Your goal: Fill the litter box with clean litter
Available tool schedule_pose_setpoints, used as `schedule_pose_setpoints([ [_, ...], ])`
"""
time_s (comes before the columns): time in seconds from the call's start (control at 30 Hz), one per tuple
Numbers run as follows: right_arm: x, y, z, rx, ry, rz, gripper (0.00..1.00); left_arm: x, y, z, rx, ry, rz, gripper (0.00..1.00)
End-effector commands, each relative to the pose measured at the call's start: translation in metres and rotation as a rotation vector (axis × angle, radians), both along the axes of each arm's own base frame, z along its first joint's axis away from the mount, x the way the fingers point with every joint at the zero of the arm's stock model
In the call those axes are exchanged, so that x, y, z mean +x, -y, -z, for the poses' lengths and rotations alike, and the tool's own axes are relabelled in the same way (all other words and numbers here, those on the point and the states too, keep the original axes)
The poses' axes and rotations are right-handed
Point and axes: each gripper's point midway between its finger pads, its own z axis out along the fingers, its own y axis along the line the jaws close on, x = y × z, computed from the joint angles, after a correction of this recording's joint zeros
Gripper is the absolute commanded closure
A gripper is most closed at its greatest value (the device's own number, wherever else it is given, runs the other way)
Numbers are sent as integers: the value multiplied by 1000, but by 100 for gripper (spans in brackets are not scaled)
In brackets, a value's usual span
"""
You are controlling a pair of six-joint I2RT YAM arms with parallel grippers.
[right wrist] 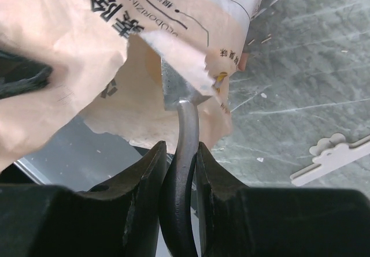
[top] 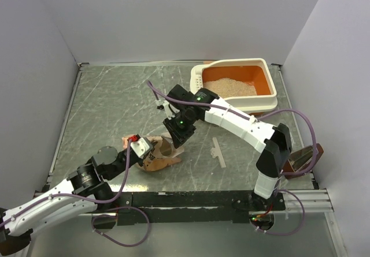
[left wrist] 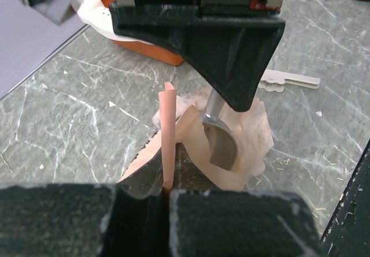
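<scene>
The litter box (top: 273, 82), cream rim and orange basin, stands at the back right with a heap of pale clean litter (top: 228, 87) in its left half. A tan printed bag (top: 161, 157) lies near the middle front. My left gripper (left wrist: 167, 190) is shut on the bag's upright paper edge (left wrist: 169, 130), holding the mouth apart. My right gripper (right wrist: 180, 150) is shut on the handle of a grey metal scoop (right wrist: 186, 118), whose bowl (left wrist: 222, 144) is down inside the bag's mouth. Any litter inside the bag is hidden.
A white plastic clip (top: 218, 151) lies on the marble-patterned table to the right of the bag. A brown object (top: 300, 159) sits by the right arm's base at the table's right edge. Grey walls close in the back and both sides.
</scene>
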Motion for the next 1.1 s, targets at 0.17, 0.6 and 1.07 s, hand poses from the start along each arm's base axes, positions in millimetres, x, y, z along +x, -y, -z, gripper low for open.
schedule_pose_setpoints([
  [0.17, -4, -8, 36, -16, -155, 26, 100, -2, -1, -32, -83, 47, 4, 99],
  [0.6, 16, -43, 71, 270, -339, 141, 100, -1, 0, -26, -65, 46, 4, 99],
  [1.07, -3, -67, 29, 741, -469, 108, 100, 0, 2, -17, -40, 33, 6, 99],
])
